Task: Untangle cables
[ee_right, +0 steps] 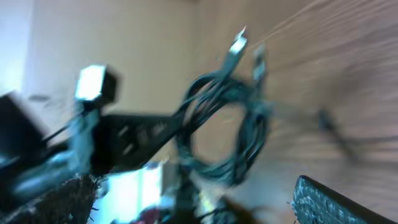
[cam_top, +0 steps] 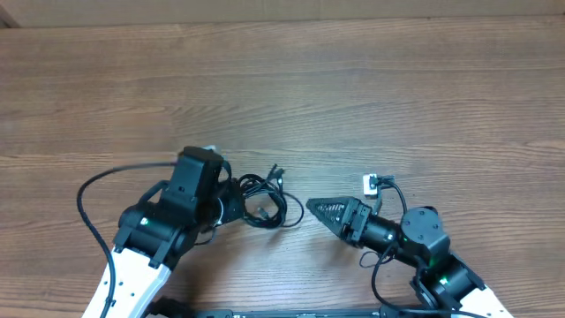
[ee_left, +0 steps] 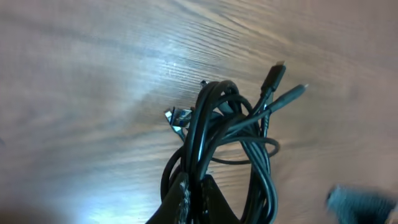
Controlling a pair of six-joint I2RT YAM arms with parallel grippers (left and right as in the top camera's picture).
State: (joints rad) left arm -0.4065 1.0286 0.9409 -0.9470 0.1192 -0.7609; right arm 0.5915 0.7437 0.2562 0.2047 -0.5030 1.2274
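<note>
The cables are a tangled bundle of thin black cords in front of the left arm. Two plug ends stick out from its far side. My left gripper is shut on the near part of the bundle. In the left wrist view the cords run down between its fingers. My right gripper stands just right of the bundle and points at it. In the blurred right wrist view the right gripper is open, its fingers wide apart with nothing between them. The loop of cables hangs ahead of it.
The wooden table stretches bare to the back and both sides. A small white camera with a black lead is mounted on the right arm. A thick black arm cable loops out left of the left arm.
</note>
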